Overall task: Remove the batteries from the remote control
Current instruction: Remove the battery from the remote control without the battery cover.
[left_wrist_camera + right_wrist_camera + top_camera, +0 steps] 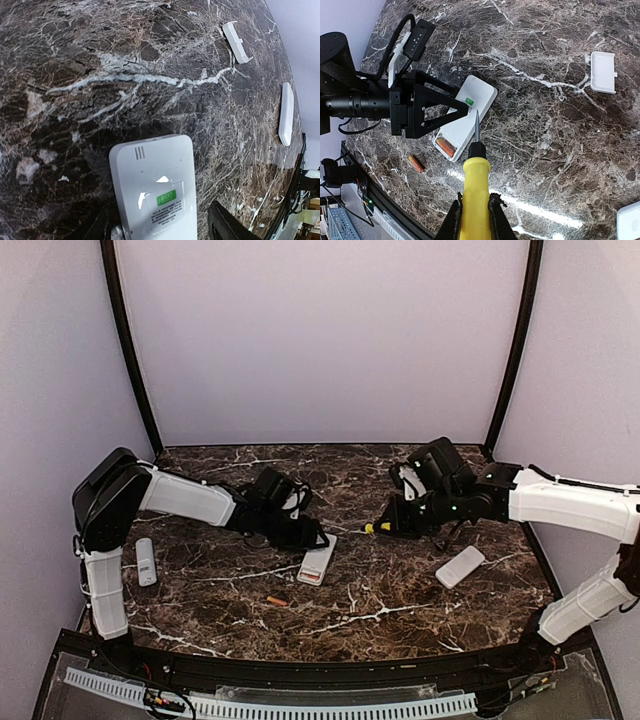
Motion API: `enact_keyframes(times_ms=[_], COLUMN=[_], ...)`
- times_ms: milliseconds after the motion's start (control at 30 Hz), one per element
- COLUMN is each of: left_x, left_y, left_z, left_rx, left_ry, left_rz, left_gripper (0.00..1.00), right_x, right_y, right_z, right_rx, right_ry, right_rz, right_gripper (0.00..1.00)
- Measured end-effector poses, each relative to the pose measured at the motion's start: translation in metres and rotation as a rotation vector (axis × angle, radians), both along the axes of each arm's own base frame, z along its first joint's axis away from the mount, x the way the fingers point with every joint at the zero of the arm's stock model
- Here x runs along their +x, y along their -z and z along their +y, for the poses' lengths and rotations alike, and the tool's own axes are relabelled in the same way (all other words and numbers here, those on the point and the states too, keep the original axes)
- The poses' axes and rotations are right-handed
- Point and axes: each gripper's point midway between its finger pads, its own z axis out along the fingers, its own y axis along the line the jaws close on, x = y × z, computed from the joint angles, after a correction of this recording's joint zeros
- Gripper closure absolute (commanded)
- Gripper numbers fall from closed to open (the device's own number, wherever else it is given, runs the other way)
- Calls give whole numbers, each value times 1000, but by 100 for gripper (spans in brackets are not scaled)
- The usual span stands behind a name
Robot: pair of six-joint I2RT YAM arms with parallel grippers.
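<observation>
Left fingers (225, 226) apart astride white rectangular remote (150, 175); right fingers (497, 222) clamp yellow-handled screwdriver (475, 195).
Small orange battery (416, 163) loose nearby on tabletop (400, 585).

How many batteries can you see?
2. The loose battery lies on the table before the middle remote; the other battery sits in that remote's open compartment. More may hide inside.

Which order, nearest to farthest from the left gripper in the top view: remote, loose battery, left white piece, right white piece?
From the left gripper:
1. remote, at its fingers.
2. loose battery, toward the near side, slightly left.
3-4. left white piece, far left, and right white piece, far right: too close to call.
</observation>
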Motion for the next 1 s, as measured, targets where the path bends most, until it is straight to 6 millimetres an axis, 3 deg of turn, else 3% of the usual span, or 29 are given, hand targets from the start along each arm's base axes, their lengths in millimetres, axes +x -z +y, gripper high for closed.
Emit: enact_keyframes(times_ms=[433, 1000], left_x=[10, -31], left_y=[-1, -4], left_z=[-20, -56], left_rx=[-39, -182], left_ry=[109, 401], left_rz=[-66, -93], left_gripper=[34, 34], right_x=[0, 0], right_y=[0, -13], right_z=[-6, -14], right_rx=[2, 21], right_ry=[27, 58], right_rz=[-2, -38], right_gripper=[100, 100])
